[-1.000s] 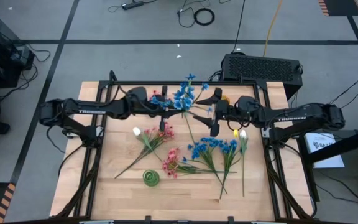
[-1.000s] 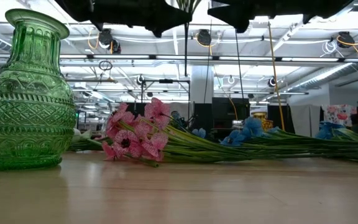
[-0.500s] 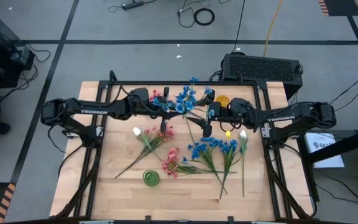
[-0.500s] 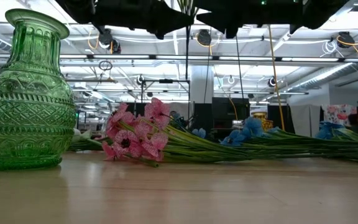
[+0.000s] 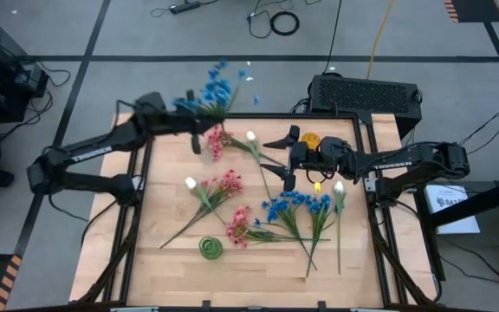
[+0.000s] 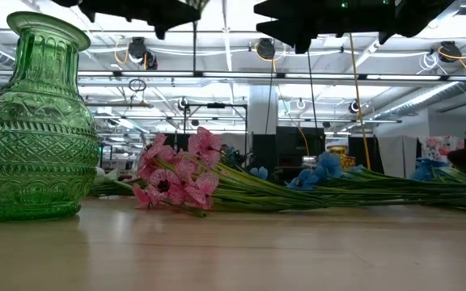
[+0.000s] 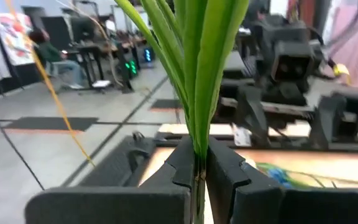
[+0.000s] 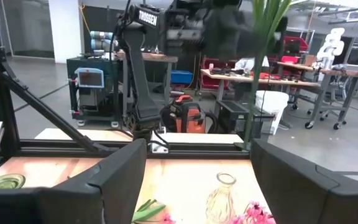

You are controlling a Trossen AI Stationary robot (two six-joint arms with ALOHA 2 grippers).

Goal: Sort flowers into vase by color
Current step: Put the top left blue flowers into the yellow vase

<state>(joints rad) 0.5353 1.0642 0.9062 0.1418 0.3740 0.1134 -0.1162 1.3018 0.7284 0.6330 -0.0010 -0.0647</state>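
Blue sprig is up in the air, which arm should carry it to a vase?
Left, probably. The left gripper is already shut on the blue sprig's stem, lifted near the table's far left corner. The right gripper hangs open and empty over the table's middle.

We see a green patterned glass vase [image 6: 35, 121] standing upright at the left on the pale wooden tabletop [image 6: 233, 250]. Just beside it lies a pink-blossomed sprig [image 6: 176, 174], its green stems [image 6: 314, 196] stretching rightward past blue blossoms [image 6: 318, 171].

blue sprig [image 5: 210, 90]: lifted, far-left edge | pink [image 5: 241, 227], blue [image 5: 297, 206], white [image 5: 339, 192] sprigs: flat on table
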